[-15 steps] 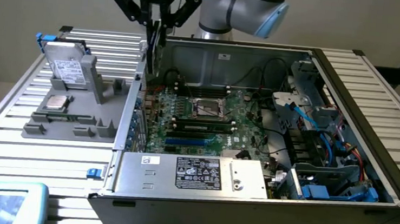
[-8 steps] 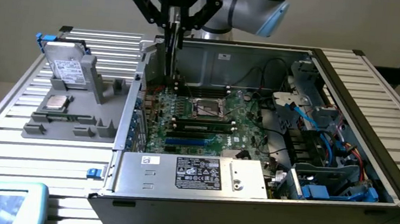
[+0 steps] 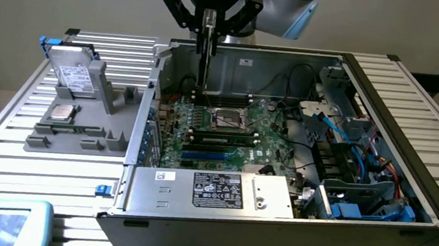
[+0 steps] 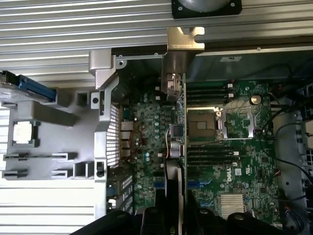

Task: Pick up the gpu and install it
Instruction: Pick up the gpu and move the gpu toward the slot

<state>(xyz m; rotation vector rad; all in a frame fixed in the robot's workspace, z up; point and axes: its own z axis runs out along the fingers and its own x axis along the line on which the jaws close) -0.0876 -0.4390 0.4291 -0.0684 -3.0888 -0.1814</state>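
My gripper hangs over the back of the open computer case, shut on the gpu. The gpu is held on edge and points down, with its lower end well above the green motherboard near the case's rear wall. In the wrist view the gpu appears as a thin dark strip with its metal bracket at the far end. It runs over the motherboard beside the processor socket. My gripper clamps the card's near end.
Memory sticks sit in their slots, and the power supply fills the case's front. Cables and a drive cage crowd the exterior view's right. A grey fixture outside the case holds a silver hard drive and a processor.
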